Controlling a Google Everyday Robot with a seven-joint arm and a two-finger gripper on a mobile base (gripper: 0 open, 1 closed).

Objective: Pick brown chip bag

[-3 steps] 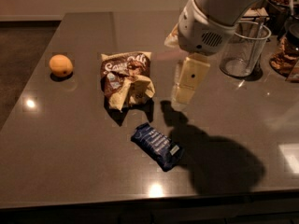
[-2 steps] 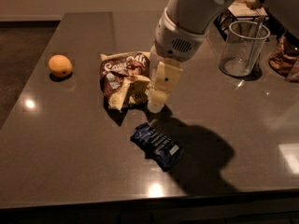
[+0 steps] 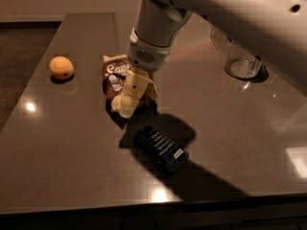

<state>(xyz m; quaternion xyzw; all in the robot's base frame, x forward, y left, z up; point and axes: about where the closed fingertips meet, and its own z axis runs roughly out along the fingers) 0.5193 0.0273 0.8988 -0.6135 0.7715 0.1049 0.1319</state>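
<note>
The brown chip bag (image 3: 115,75) lies crumpled on the dark table (image 3: 62,143), left of centre, its brown and cream foil with white script facing up. My gripper (image 3: 128,99) hangs from the white arm directly over the bag's right side, its cream-coloured fingers (image 3: 133,87) pointing down at the bag's lower right part. The arm covers part of the bag.
A dark blue wrapped packet (image 3: 160,148) lies just in front of the bag. An orange fruit (image 3: 62,67) sits at the left. A clear glass cup (image 3: 238,56) stands at the back right. The table's front edge runs along the bottom.
The arm has swung left from beside the bag until the gripper hangs over the bag's right side. The bag, packet and fruit have not moved.
</note>
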